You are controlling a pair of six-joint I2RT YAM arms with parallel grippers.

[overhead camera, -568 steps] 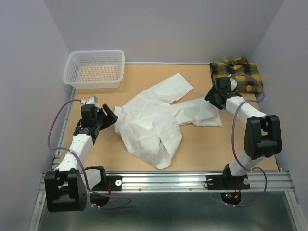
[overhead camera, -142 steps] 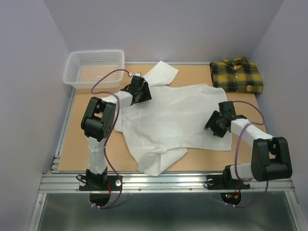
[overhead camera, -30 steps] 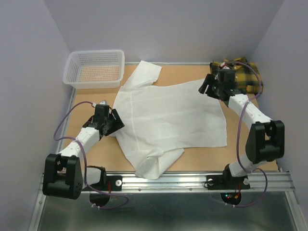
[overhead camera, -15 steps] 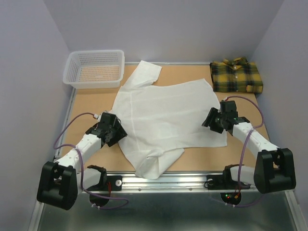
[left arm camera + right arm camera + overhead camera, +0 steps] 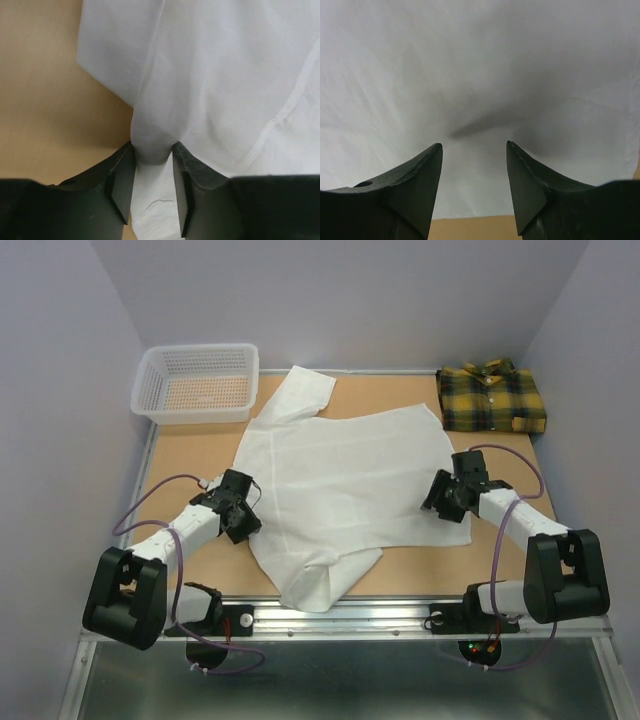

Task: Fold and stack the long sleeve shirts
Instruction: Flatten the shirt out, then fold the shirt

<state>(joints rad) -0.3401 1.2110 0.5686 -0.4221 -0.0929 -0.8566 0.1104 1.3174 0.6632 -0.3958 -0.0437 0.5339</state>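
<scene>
The plain white shirt (image 5: 350,470) lies spread flat in the middle of the table, one sleeve (image 5: 300,392) reaching to the back and a bunched part (image 5: 320,578) at the front edge. The yellow-and-green plaid shirt (image 5: 492,398) lies folded at the back right corner. My left gripper (image 5: 243,523) is at the shirt's left edge, closing on a fold of white cloth (image 5: 153,150). My right gripper (image 5: 438,502) is at the shirt's right edge, open, its jaws low over the white cloth (image 5: 474,147) with nothing between them.
A white mesh basket (image 5: 197,383) stands at the back left corner. Bare wooden tabletop (image 5: 190,445) shows left of the shirt and along the right edge (image 5: 520,560). A metal rail (image 5: 340,618) runs along the front. Purple walls enclose the table.
My right gripper has come from the back right, near the plaid shirt, down to the white shirt's right edge. My left gripper has shifted nearer along the left edge. The shirt was crumpled and now lies spread flat.
</scene>
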